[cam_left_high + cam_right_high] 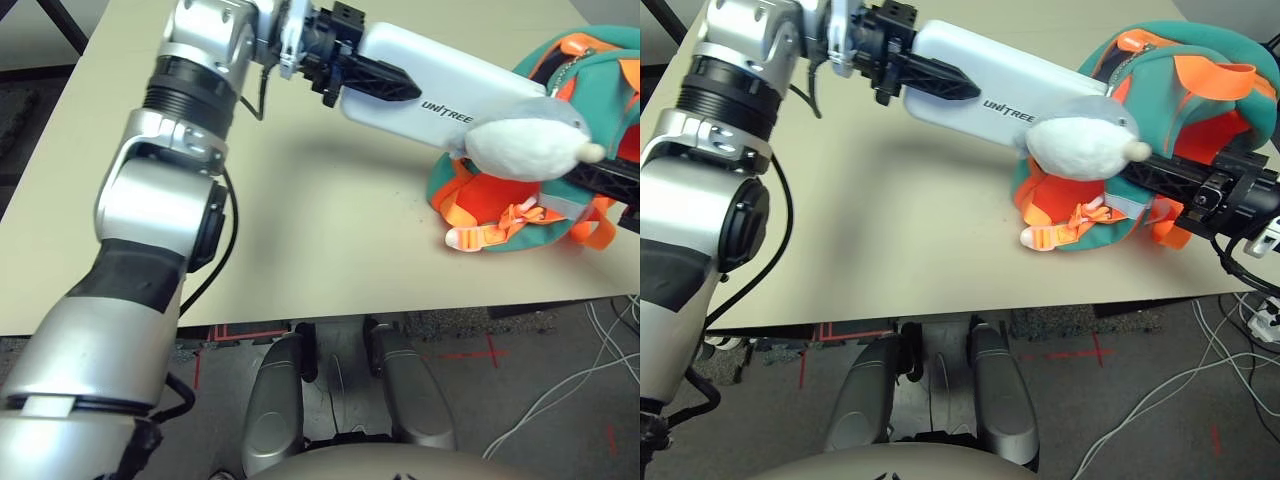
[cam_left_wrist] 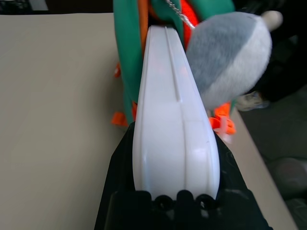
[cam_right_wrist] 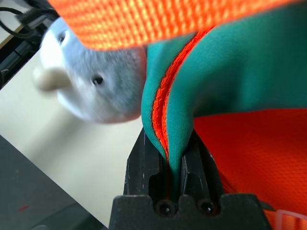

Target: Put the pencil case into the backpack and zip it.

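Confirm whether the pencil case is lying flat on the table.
No: the left gripper holds the pencil case up off the table, its far end at the backpack.

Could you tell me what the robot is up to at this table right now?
It is packing a pencil case into a backpack. The left gripper holds the white case by one end and points its far end into the backpack's opening, beside the grey plush toy. The right gripper is clamped on the backpack's teal edge, holding the bag in place on the table. The case is not yet fully inside.
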You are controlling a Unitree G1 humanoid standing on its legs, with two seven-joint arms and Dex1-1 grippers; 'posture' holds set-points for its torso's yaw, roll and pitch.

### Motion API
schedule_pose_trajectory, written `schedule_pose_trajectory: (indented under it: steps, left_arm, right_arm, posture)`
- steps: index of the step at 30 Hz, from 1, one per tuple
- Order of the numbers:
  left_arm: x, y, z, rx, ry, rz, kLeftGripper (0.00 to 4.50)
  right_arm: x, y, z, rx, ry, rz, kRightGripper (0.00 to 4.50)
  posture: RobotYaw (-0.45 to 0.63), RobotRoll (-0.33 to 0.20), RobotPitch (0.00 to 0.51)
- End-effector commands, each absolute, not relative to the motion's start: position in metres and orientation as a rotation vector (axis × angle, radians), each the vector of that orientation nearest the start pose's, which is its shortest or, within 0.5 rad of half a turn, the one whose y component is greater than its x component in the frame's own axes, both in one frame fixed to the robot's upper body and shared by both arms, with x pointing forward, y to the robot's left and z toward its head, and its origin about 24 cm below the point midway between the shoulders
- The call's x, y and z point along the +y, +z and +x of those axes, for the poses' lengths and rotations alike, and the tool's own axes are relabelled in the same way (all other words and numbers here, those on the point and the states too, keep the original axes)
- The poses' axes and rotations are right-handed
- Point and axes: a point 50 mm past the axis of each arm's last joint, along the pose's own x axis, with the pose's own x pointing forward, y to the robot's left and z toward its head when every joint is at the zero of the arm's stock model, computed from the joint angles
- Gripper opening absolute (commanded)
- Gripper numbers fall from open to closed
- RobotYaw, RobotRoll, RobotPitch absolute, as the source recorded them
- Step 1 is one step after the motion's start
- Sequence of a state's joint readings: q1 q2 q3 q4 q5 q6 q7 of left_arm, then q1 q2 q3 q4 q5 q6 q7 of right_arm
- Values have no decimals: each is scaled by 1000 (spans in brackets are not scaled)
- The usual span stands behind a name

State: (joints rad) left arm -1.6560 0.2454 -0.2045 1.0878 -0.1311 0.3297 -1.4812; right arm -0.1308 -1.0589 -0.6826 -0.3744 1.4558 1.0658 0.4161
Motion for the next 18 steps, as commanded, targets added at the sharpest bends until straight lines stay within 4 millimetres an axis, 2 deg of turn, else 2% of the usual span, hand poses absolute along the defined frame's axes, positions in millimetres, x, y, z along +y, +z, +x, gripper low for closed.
schedule_pose_trajectory:
  steps: [1, 10, 13, 18]
  left_arm:
    - [37, 329, 370, 84, -1534, 532, 1239]
    - [27, 323, 368, 181, -1573, 606, 1239]
    - [12, 309, 364, 261, -1626, 625, 1238]
    - [-1, 301, 362, 267, -1628, 609, 1238]
  right_arm:
    - [-255, 251, 199, 179, 738, 161, 118]
    - [-248, 248, 199, 175, 755, 175, 118]
    - [-245, 247, 202, 174, 769, 180, 118]
    - [-243, 247, 207, 175, 783, 182, 118]
  posture:
    - [-202, 0, 251]
    - [-219, 0, 245]
    - [-219, 0, 245]
    - [-199, 0, 240]
